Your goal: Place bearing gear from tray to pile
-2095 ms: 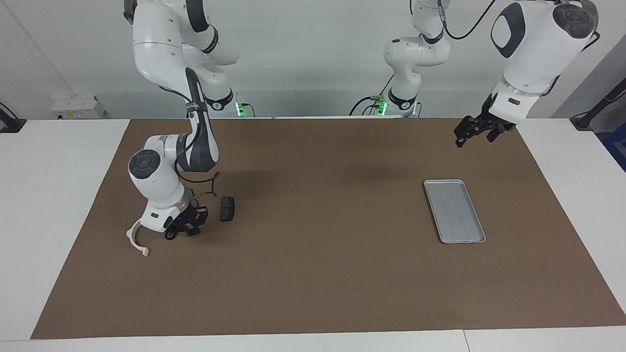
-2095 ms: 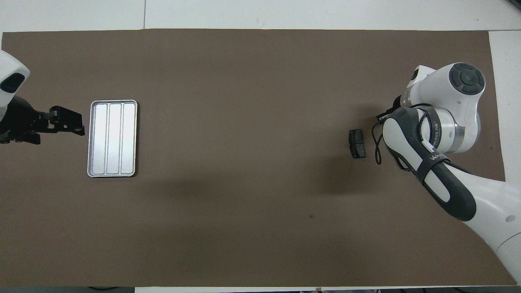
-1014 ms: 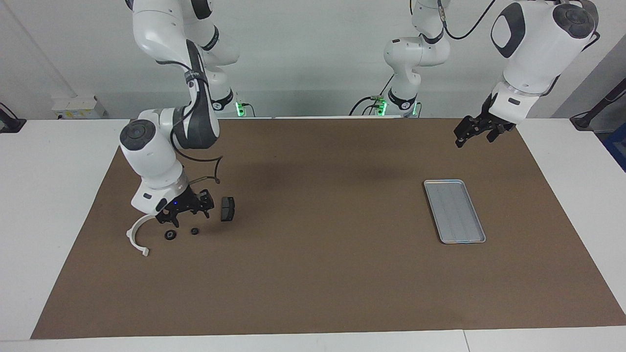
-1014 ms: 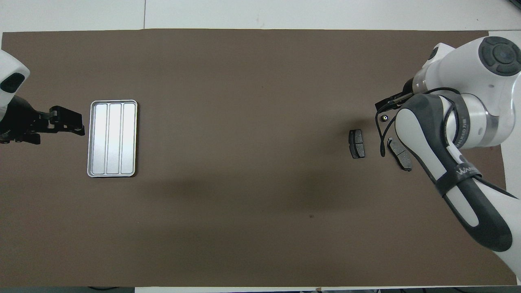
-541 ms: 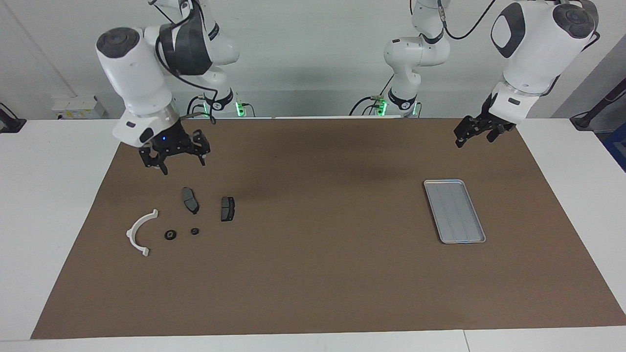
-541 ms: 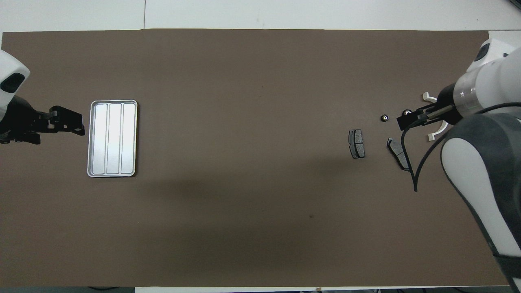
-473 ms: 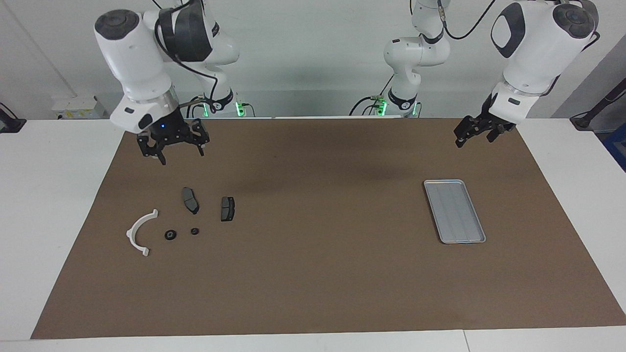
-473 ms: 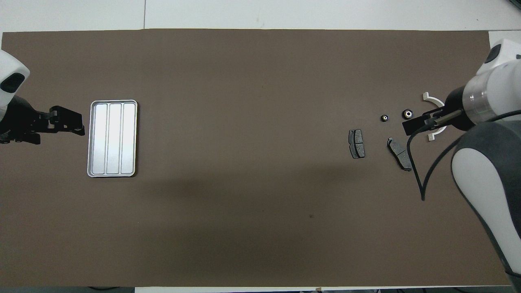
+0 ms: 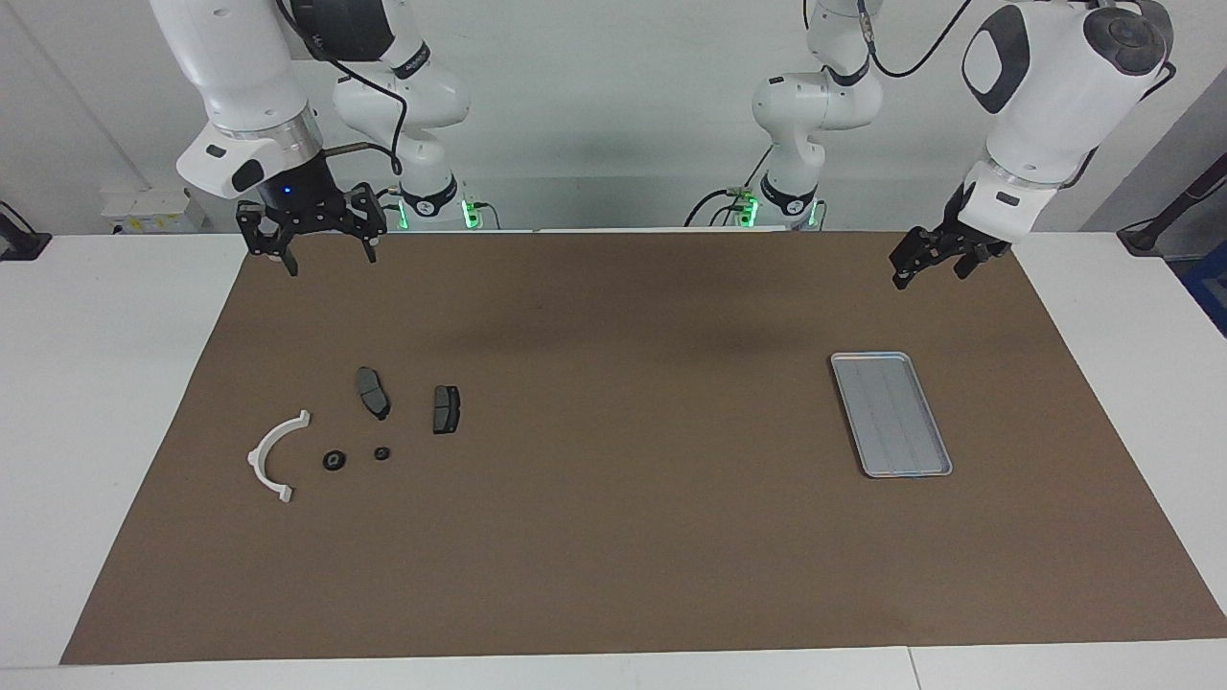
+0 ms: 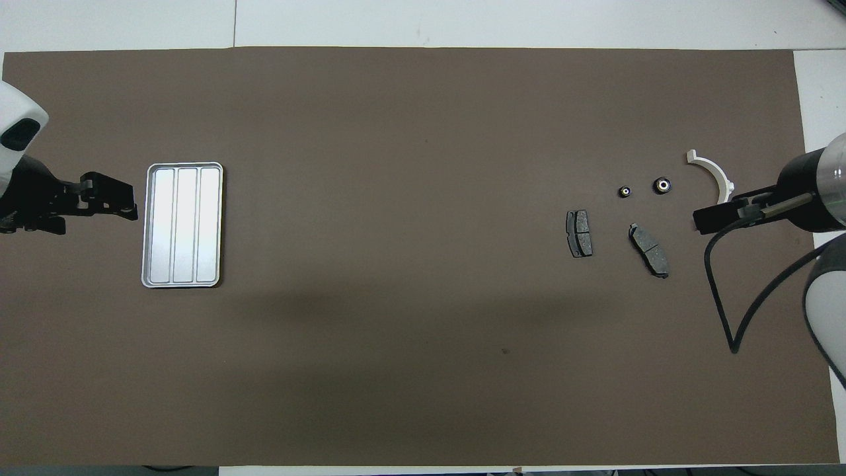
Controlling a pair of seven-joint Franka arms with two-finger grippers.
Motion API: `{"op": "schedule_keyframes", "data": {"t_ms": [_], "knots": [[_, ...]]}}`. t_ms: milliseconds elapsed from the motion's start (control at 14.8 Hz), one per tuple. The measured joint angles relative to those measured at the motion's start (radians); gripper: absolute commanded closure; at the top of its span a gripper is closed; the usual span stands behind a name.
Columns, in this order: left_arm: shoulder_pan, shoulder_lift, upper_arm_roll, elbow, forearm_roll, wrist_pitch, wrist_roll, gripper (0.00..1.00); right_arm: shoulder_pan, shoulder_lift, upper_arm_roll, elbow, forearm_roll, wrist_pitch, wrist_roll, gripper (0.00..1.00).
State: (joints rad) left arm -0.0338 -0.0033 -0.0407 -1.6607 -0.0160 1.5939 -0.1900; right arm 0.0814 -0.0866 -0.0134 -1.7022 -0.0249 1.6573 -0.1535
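Five loose parts lie grouped on the brown mat [image 9: 613,537] toward the right arm's end of the table, the pile [image 9: 359,431] serving as the reference point: one white semicircular bracket [image 9: 271,458], two dark brake-pad pieces [image 9: 372,392] [image 9: 445,408], and two small black ring-shaped bearing gears [image 9: 334,460] [image 9: 381,452]. Both gears rest flat on the mat, between the bracket and the pads and farther from the robots than the pads; none of the five touch one another. The single silver tray [image 9: 891,414] sits well apart from the pile, toward the left arm's end, its three ridged lanes bare. The right gripper [image 9: 310,247] hangs high over the pile, jaws spread wide and carrying nothing. The left gripper [image 9: 937,259] waits in the air, over the mat near the tray and well away from the pile, jaws likewise released and empty.
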Motion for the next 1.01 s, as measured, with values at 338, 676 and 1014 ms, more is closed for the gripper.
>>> {"op": "schedule_keyframes", "data": {"t_ms": [338, 676, 1014], "knots": [[0.0, 0.0, 0.0, 0.0, 0.0, 0.0, 0.0, 0.0, -0.078, -0.001, 0.052, 0.02, 0.0, -0.015, 0.004, 0.0], [0.0, 0.0, 0.0, 0.0, 0.0, 0.0, 0.0, 0.0, -0.144, -0.001, 0.085, 0.02, 0.0, -0.021, 0.049, 0.0], [0.0, 0.0, 0.0, 0.0, 0.0, 0.0, 0.0, 0.0, -0.144, -0.004, 0.087, 0.021, 0.0, -0.04, 0.059, 0.0]]}}
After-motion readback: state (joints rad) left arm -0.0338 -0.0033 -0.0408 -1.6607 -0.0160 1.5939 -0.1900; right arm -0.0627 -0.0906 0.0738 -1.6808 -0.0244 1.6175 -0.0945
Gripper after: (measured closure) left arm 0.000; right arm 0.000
